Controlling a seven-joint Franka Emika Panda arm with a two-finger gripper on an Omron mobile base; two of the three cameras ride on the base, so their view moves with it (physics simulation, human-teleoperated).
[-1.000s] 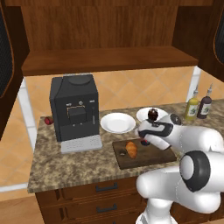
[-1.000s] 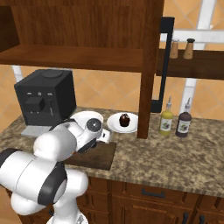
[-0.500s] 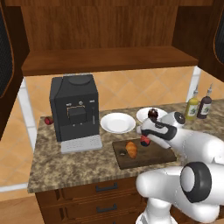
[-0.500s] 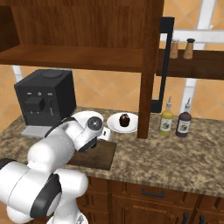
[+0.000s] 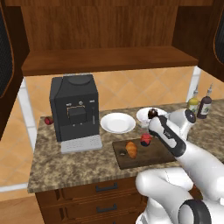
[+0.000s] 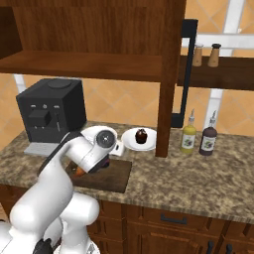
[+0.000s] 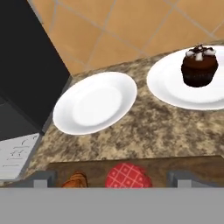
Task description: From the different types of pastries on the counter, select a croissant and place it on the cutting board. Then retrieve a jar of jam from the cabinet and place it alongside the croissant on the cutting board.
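Note:
The croissant [image 5: 131, 149] lies on the left part of the dark cutting board [image 5: 153, 158], on the granite counter [image 5: 65, 168]. Right beside it on the board stands the jar of jam [image 5: 145, 139], its red checked lid [image 7: 128, 176] facing up. My gripper [image 7: 114, 178] hangs open just above the jar, one fingertip [image 7: 43, 177] on each side of the lid and neither touching it. In the hand view the croissant [image 7: 75, 180] peeks in left of the lid. A chocolate pastry [image 5: 152, 113] sits on a white plate [image 7: 166, 87] behind the board. The cabinet shelf [image 5: 109, 59] runs overhead.
An empty white plate [image 5: 117, 122] lies behind the board, beside a black coffee machine [image 5: 74, 107]. Two bottles [image 6: 188, 136] [image 6: 208, 139] stand at the right of the counter. A wooden post [image 6: 168, 79] rises beside the pastry plate. A small red object [image 5: 48, 120] sits left of the machine.
My hand has lifted slightly above the jar and the arm's elbow has shifted. The jar and the croissant stay put on the board.

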